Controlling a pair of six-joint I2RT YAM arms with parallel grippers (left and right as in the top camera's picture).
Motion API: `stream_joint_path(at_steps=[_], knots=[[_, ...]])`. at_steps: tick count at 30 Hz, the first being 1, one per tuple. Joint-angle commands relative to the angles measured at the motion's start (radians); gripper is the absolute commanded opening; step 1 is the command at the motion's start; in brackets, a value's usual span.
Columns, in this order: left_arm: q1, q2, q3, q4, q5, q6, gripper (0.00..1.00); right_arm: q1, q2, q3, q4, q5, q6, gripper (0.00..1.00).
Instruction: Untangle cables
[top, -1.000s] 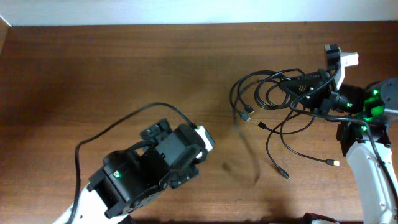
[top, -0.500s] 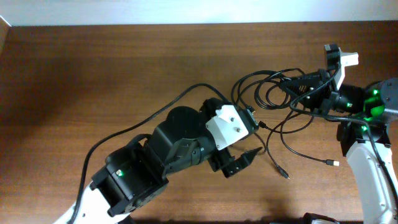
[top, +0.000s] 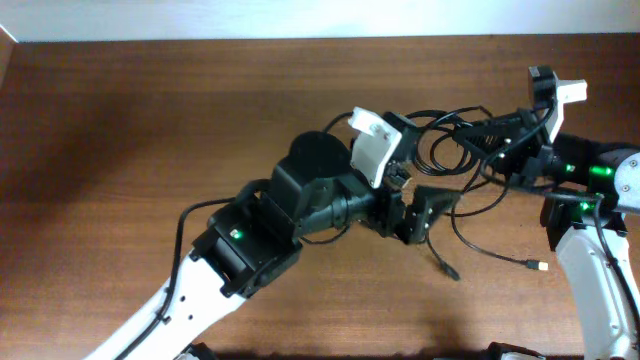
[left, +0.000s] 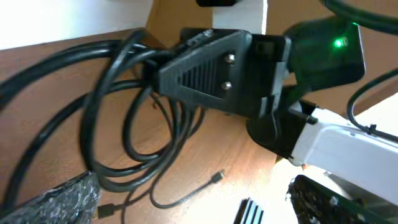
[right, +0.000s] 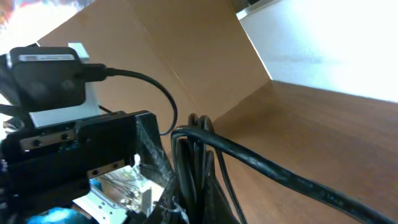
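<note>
The cables (top: 443, 148) are thin black cords looped in a bundle at the right of the table, with loose plug ends trailing toward the front (top: 451, 271). My right gripper (top: 492, 137) is shut on the bundle's right side; in the right wrist view the cords (right: 200, 163) run between its fingers. My left gripper (top: 418, 200) stands open just left of and below the loops, nothing between its fingers. The left wrist view shows the loops (left: 134, 134) hanging from the right gripper's black jaws, and a small plug (left: 217, 178) lying on the wood.
The wooden table (top: 150, 120) ends at a white wall along the back. A metal-tipped plug (top: 536, 264) lies near the right arm's white base (top: 595, 280). The left arm's own thick black wire (top: 185, 225) loops beside its body.
My left arm has swung from the lower left up and right across the table, its open gripper now at the cable loops. The right gripper has kept its hold, almost still.
</note>
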Motion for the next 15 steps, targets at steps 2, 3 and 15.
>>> stream_joint_path(at_steps=[2,3,15], knots=[[0.028,-0.012,0.006,-0.007,0.037,-0.037,0.99,0.002,-0.007,0.008,0.008,0.046,0.055,0.04],[0.028,-0.011,0.006,-0.013,0.037,-0.037,0.99,0.002,-0.007,0.008,0.008,0.054,0.062,0.04],[0.029,0.091,0.006,0.058,-0.01,-0.07,0.99,0.003,-0.007,0.008,0.158,0.057,0.219,0.04]])
